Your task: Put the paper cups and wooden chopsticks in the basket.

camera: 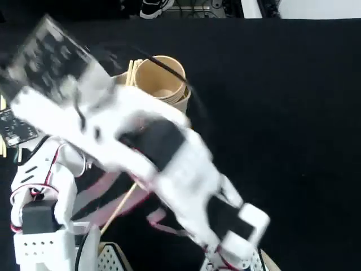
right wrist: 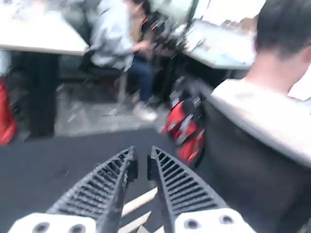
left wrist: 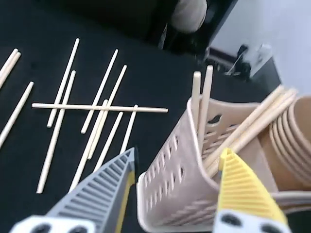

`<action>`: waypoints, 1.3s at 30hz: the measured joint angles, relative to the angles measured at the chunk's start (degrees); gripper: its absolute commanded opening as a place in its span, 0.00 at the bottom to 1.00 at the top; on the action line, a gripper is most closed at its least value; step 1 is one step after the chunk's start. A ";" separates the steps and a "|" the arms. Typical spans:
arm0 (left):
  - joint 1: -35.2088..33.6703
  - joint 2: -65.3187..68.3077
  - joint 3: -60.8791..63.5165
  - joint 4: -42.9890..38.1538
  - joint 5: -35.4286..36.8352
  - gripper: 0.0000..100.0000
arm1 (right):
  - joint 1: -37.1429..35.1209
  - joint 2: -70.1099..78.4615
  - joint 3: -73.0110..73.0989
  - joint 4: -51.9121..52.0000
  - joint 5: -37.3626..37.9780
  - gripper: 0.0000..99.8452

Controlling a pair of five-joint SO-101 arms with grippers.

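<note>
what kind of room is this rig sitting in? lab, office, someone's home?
Likely a shared lab or workshop, not a home: the rig's table is draped in black, and the right wrist view shows white worktables and a red bag on the floor behind.

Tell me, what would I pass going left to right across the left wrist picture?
loose chopsticks on the black table → basket → leaning chopsticks inside it → stacked paper cups
</note>
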 measured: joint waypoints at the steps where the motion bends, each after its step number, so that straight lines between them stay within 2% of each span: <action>1: 0.00 0.00 -0.09 0.88 -0.79 0.27 | 1.41 3.43 -0.53 -5.27 0.00 0.01; 4: 0.00 -0.35 -0.09 3.43 -1.93 0.27 | 4.40 13.01 -2.02 -16.88 0.00 0.01; 7: 0.00 -1.14 -0.09 4.48 -2.29 0.27 | 6.15 23.03 -4.04 -23.74 0.00 0.01; 10: -0.09 -4.66 0.44 5.98 -4.48 0.21 | 8.53 32.62 -9.76 -30.68 0.00 0.01; 14: -0.18 -13.10 1.76 7.74 -5.89 0.14 | 11.52 41.93 -20.57 -33.85 -0.62 0.01; 18: -0.18 -23.65 5.19 7.91 -6.24 0.14 | 12.13 51.08 -25.85 -35.34 -4.13 0.01; 23: -0.18 -23.21 5.36 7.91 -6.68 0.14 | 11.96 60.13 -28.40 -48.79 -4.75 0.01; 32: -0.26 -24.00 5.27 7.91 -6.77 0.14 | 11.69 61.89 -29.36 -52.48 -4.13 0.01; 39: -0.26 -24.53 5.27 7.91 -6.77 0.14 | 11.25 62.59 -36.75 -50.11 -4.13 0.01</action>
